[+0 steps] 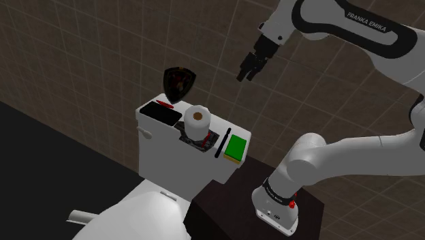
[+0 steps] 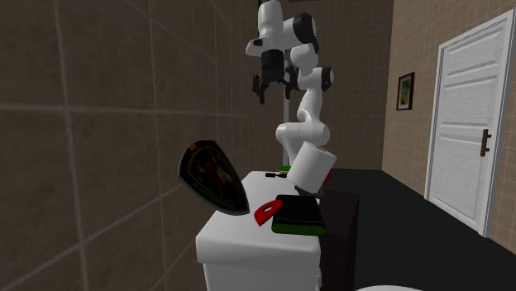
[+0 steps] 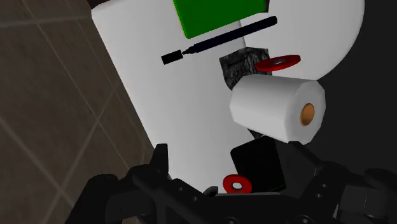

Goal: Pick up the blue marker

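The marker (image 1: 225,143) is a thin, dark navy stick with a black cap. It lies on the white lid of a toilet tank (image 1: 174,157), between a green block (image 1: 235,148) and a toilet paper roll (image 1: 197,121). In the wrist view the marker (image 3: 222,39) lies beside the green block (image 3: 219,14), far ahead of my black fingers (image 3: 159,162). My gripper (image 1: 248,69) hangs open and empty high above the tank, up near the tiled wall. From the second exterior view the gripper (image 2: 265,88) is well above the lid's far end, where the marker (image 2: 269,175) shows as a small dark line.
A black box (image 1: 158,114) with a red piece beside it, a dark shield-shaped object (image 1: 180,83) and red rings (image 3: 278,62) also sit on the lid. The toilet bowl (image 1: 136,215) is below the tank. A white door (image 2: 467,124) stands at the second exterior view's right.
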You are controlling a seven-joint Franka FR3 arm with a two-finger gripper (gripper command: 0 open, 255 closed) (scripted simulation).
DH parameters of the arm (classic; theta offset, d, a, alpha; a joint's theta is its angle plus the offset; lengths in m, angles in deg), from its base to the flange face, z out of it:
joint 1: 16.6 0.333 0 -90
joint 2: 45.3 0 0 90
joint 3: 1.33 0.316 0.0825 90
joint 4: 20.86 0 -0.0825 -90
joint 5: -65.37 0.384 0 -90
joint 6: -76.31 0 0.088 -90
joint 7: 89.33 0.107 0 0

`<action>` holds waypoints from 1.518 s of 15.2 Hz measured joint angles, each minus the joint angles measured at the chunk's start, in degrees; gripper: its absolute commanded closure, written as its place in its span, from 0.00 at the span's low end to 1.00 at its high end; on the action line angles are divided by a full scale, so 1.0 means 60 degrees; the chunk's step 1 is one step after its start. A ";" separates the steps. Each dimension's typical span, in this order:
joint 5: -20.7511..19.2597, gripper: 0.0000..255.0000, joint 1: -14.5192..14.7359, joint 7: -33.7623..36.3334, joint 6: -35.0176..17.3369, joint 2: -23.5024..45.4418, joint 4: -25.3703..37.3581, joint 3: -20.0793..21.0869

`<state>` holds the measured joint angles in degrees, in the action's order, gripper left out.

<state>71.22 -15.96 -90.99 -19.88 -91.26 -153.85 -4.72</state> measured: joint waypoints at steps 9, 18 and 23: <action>-0.0115 0.00 -0.1635 0.4820 -0.0914 0.0574 -0.1446 0.2039; 0.0144 0.00 -0.3419 1.0984 -0.1529 0.1999 -0.2613 0.4254; 0.0207 0.00 -0.3545 1.1502 -0.2170 0.2326 -0.3083 0.4496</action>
<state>72.46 -37.23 -21.98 -32.90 -77.31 -172.35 22.26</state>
